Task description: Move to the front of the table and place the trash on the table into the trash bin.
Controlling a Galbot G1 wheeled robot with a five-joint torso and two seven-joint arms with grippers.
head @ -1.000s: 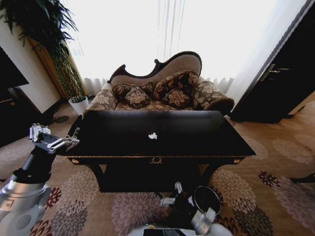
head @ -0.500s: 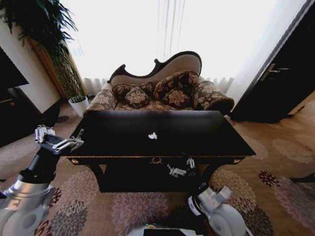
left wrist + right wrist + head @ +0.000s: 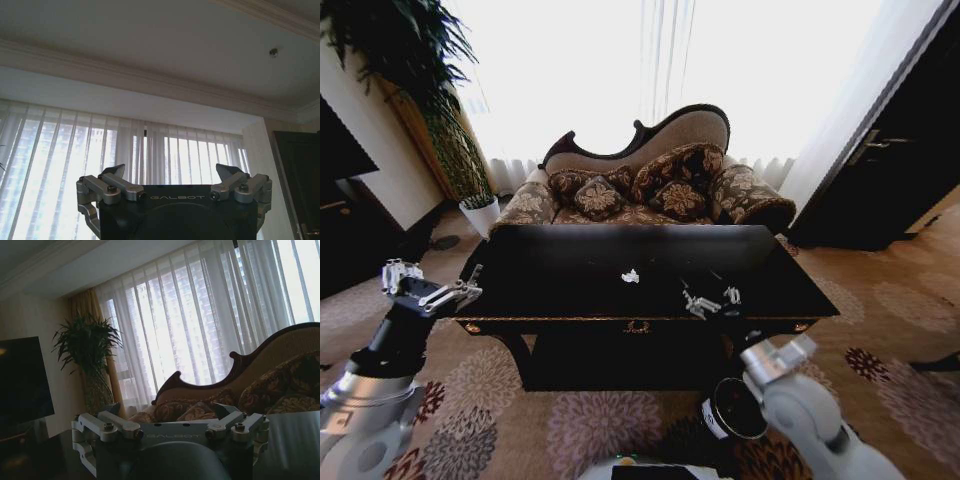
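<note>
Patterned floral carpet is seen underfoot, and nearest the robot the small round trash bin with a black inside (image 3: pixel 738 408) is found on the floor, just before the table and well below its top, beside the right arm. At the left, the left gripper (image 3: pixel 432 293) is held off the table's near left corner, over the carpet; its fingers are seen spread wide in the left wrist view (image 3: pixel 172 176), aimed up at the curtained window. The right gripper (image 3: pixel 712 299) is raised over the near right part of the large rectangular table with a glossy black top and dark wood apron (image 3: pixel 560 300), its fingers likewise spread wide (image 3: pixel 168 415), with nothing held.

One piece of trash, a small crumpled white paper wad (image 3: pixel 631 276), is seen lying near the middle of the table top, apart from the right gripper and toward the robot's left of it. It is judged to be very light, soft and easily crushed; on the glossy top it may be pushed away rather than caught. A grip across its bulk from above, with the fingers closed on both sides, is judged best. Farther off, a patterned sofa with cushions (image 3: pixel 650 190) is seen against bright sheer curtains (image 3: pixel 650 70).
</note>
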